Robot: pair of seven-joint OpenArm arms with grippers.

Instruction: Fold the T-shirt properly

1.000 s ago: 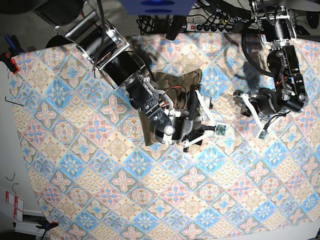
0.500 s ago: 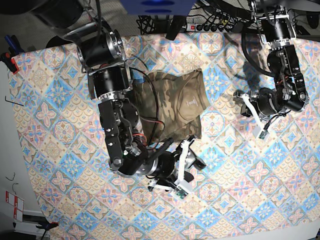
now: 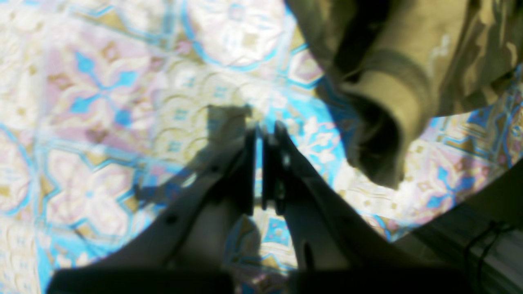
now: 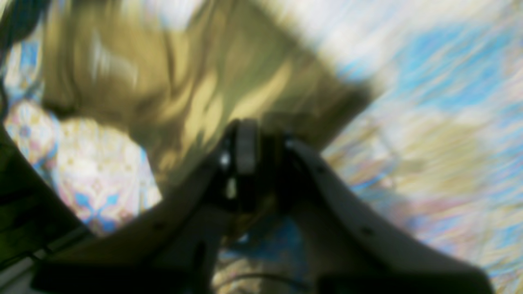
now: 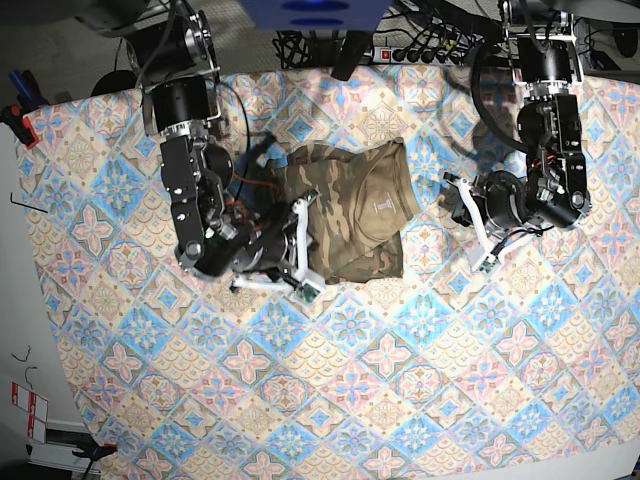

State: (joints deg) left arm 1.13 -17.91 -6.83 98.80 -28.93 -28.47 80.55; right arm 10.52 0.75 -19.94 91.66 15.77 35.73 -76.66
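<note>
My right end effector (image 4: 261,143) appears, through blur, nearly closed and empty in the air above the T-shirt (image 5: 355,215). My left end effector (image 3: 263,134), closed and empty, hangs beside the garment. The shirt lies partly folded mid-bench on the tablecloth (image 5: 420,400). Next likely calls for carrying an edge across.

The base view looks straight down from high over my two arms, taking in the whole tablecloth (image 5: 420,390). Each wrist view rides just behind my fingers, looking past them, close to the cloth. All three share the T-shirt (image 5: 355,215) beyond my fingertips.
</note>
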